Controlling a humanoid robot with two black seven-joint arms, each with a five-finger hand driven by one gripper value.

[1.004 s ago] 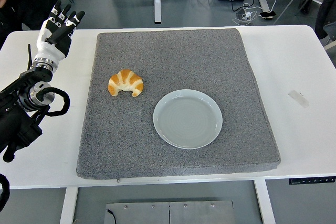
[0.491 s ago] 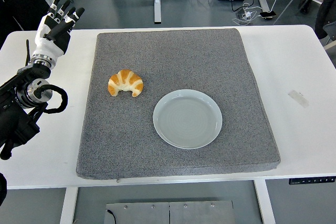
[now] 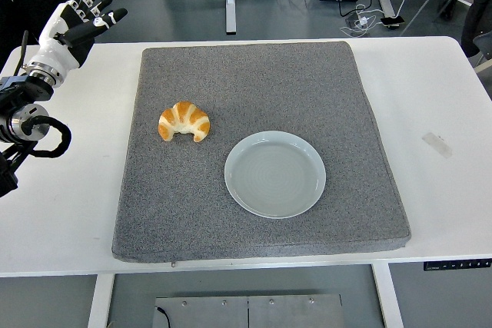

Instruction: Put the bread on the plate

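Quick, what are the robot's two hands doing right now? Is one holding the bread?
Left hand: open, fingers spread, holding nothing; the bread lies untouched on the grey mat.
Right hand: not in view, so it cannot be told.

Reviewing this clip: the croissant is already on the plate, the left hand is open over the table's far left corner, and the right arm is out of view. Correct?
Not quite. The head view shows the croissant lying on the grey mat, up and left of the empty plate, apart from it. The rest holds: the left hand is open over the far left corner, and no right arm shows.
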